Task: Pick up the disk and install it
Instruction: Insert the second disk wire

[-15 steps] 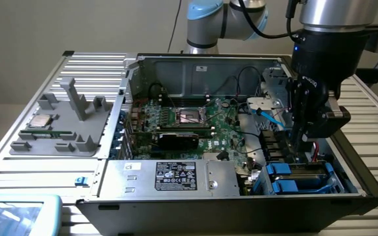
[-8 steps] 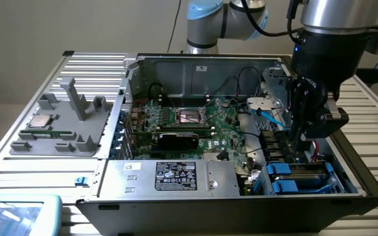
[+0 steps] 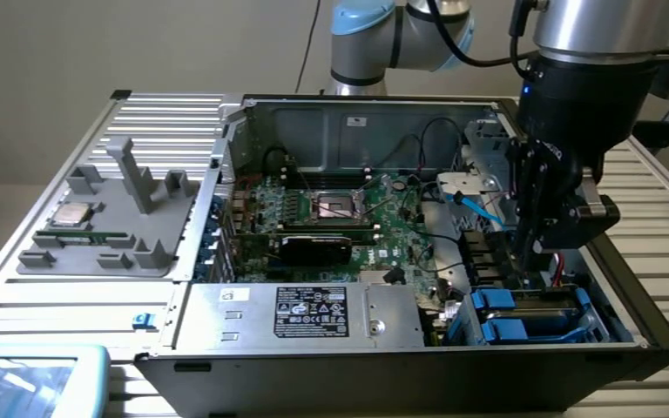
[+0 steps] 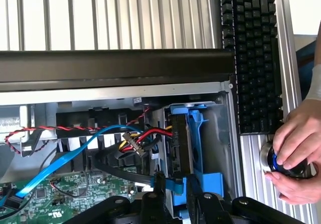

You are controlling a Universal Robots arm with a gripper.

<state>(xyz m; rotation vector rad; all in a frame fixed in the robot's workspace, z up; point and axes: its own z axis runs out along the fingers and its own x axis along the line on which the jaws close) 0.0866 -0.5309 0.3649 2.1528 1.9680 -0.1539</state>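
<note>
While the gripper point(image 4: 178, 194) is lowered into the drive bay corner of the open computer case point(image 3: 311, 113), its fingers are part open near the blue rail of the disk point(image 4: 181, 133), which stands on edge inside the bay. The disk looks stiff, fairly heavy and shock-sensitive, so the plastic rail seems the sensible hold. Beyond lie a keyboard point(image 4: 253, 58) and a person's hands point(image 4: 296, 153).

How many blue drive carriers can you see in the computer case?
2: side by side in the drive cage at the case's corner, one nearer the tool, one nearer the case edge. Others may be hidden.
</note>
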